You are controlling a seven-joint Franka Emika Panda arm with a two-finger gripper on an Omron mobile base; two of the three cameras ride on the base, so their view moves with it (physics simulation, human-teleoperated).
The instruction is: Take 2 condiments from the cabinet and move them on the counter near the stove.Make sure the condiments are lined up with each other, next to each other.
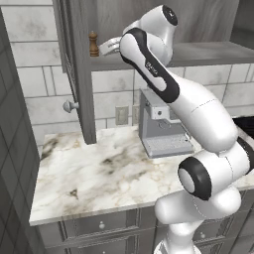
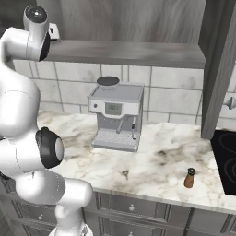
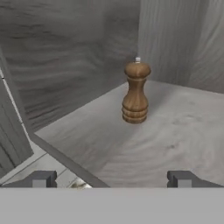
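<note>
I have the gripper (image 3: pixel 111 179) spread wide and empty at the cabinet (image 1: pixel 82 74) shelf edge. The dark brown shaker (image 3: pixel 135 92) stands upright, long axis vertical, straight ahead of the fingers and a little deeper on the shelf. The lighter shaker (image 2: pixel 189 178) already sits on the counter (image 2: pixel 156 166) near the stove (image 2: pixel 226 159)

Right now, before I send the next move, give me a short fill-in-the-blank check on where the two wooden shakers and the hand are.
1. The dark brown turned-wood shaker stands upright on the grey wood-grain cabinet's ____.
2. The lighter orange-brown shaker with the black cap stands on the white marble ____, near the glossy black stove.
3. The hand has its fingers ____, holding nothing.

Missing words: shelf; counter; open
</note>
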